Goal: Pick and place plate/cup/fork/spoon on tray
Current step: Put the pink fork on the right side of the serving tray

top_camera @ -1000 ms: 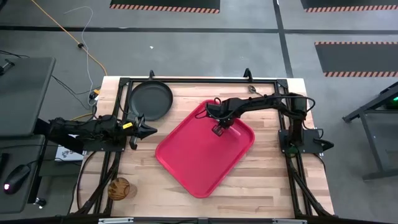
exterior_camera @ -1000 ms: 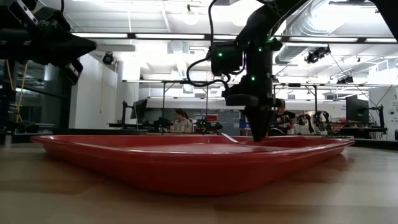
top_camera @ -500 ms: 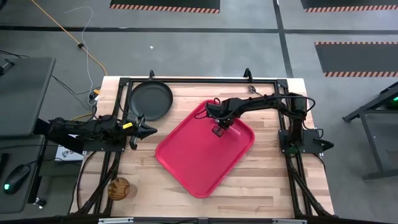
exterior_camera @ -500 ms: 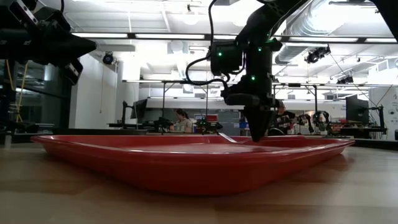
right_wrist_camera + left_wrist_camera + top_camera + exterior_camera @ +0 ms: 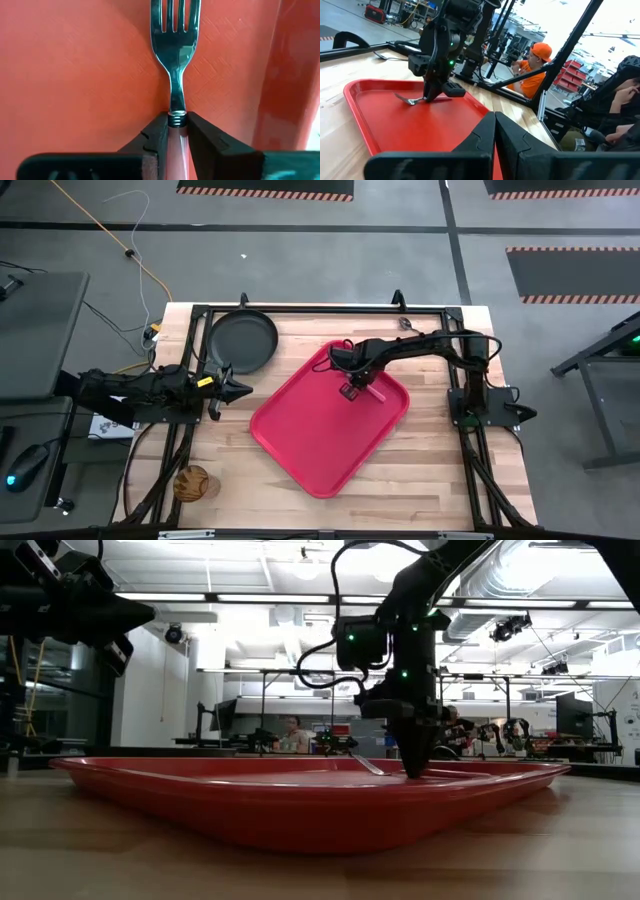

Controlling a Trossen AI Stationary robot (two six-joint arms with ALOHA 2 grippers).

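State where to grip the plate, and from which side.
Likely its raised rim, at the edge nearest the left gripper, coming down from above: the plate lies flat on the table, so only the rim offers a lip to pinch. The right gripper has let go of the fork on the tray.

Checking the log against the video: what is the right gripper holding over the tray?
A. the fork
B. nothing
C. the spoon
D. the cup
B: in the right wrist view the right gripper has its jaws part open around the pink handle of the fork, tines over the red tray.
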